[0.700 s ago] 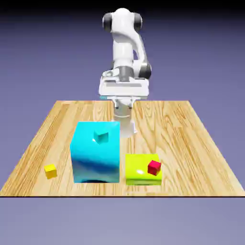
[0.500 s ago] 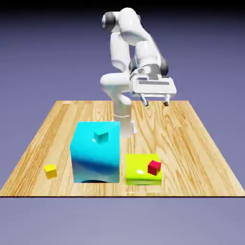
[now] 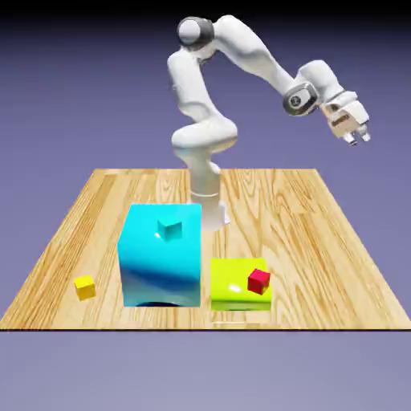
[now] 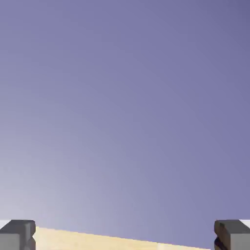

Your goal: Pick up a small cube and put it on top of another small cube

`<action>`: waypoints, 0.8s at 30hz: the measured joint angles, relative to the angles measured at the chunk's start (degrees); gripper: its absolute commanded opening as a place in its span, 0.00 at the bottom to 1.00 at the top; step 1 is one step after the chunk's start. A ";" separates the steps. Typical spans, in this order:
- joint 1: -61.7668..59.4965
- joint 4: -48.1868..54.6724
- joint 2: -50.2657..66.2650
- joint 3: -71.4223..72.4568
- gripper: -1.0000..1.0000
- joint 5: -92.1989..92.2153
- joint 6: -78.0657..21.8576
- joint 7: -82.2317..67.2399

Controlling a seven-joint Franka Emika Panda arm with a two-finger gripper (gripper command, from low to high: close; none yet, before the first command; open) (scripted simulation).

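The yellow cube (image 3: 84, 286) lies on the table (image 3: 305, 233), near the front edge at the exterior view's left, well apart from everything else. It sits flat, turned a little so that one corner points toward the front. As a cube it has no long axis.

The teal cube (image 3: 169, 229) rests on top of the big cyan block (image 3: 159, 261), near the middle of its upper face. It is also a little turned. Just beside the cyan block, to the exterior view's right, stands the lower yellow-green block (image 3: 233, 287), and a red cube (image 3: 258, 280) sits on it near its right edge.

The pincer (image 3: 354, 140) is high in the air at the exterior view's right, beyond the table's side edge and far from both cubes. It is tilted and points down and outward. In the hand view its two fingertips (image 4: 17, 235) are at the bottom corners, wide apart, with nothing between them. That view shows mostly the backdrop and a thin strip of table at the bottom.
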 measured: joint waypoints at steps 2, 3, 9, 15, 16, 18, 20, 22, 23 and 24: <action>4.02 0.79 0.26 4.15 0.50 0.95 -0.60 -2.54; 6.02 1.18 0.39 6.23 0.50 1.42 -0.90 -3.81; 18.07 3.55 1.17 18.69 0.50 4.26 -2.70 -11.42; 30.12 5.92 1.95 31.15 0.50 7.09 -4.50 -19.04; 32.13 6.32 2.08 33.22 0.50 7.57 -4.80 -20.31; 36.15 7.11 2.34 37.38 0.50 8.51 -5.40 -22.85; 40.16 7.89 2.60 41.53 0.50 9.46 -6.00 -25.39; 44.18 8.68 2.86 45.68 0.50 10.40 -6.59 -27.93; 46.19 9.08 2.99 47.76 0.50 10.88 -6.89 -29.20; 48.20 9.47 3.12 49.84 0.50 11.35 -7.19 -30.47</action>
